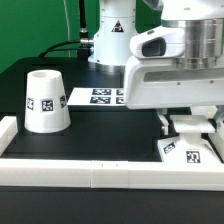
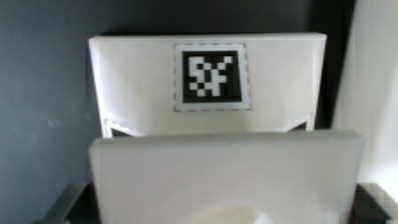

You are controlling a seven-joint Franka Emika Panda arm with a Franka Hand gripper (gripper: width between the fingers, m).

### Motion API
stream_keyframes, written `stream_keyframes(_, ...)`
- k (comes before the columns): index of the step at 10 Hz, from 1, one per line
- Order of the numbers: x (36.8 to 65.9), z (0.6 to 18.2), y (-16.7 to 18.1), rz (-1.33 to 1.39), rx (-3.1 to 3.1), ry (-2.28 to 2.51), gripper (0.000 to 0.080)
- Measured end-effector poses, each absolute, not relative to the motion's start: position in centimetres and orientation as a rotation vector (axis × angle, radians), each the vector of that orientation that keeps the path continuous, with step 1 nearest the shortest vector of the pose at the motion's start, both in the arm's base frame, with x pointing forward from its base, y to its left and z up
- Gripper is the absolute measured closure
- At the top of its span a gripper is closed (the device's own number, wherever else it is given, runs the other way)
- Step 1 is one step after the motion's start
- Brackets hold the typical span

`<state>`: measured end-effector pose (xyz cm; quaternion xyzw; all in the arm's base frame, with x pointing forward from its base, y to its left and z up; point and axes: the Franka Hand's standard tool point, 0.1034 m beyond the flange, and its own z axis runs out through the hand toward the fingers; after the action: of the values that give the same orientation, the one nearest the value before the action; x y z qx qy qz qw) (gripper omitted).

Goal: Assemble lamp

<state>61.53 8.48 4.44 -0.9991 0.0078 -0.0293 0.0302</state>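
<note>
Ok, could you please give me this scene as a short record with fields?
shade: white tapered plastic lamp shade, wide end down, exterior view's left
base: white angular plastic lamp base, exterior view's right, beneath the white robot arm
jaws: over the base; open or shut unclear
board: flat white marker board, farther back

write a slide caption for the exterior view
Claw at the lamp base on the exterior view's right, shade wide end down on the exterior view's left, marker board behind
</note>
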Motion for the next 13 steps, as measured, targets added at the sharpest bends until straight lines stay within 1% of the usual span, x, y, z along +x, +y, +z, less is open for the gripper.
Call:
stream_keyframes(3,63.2,4.5,8.9,-0.096,-3.077,0.053,0.0264)
stream_keyframes(6,63.2,4.5,8.9,-0.097,-3.077,0.057,0.0264)
stream_keyframes(7,63.2,4.5,9.0,-0.097,-3.077,0.056,0.0165)
stream_keyframes(8,63.2,4.5,9.0,-0.097,-3.077,0.056,0.0120)
stream_keyframes(11,63.1,4.5,9.0,-0.099,-3.077,0.056,0.0104)
stream_keyframes(12,62.4,4.8,8.9,-0.122,-3.069,0.077,0.0101)
stream_keyframes(13,60.5,5.2,8.8,-0.120,-3.056,0.115,0.0101)
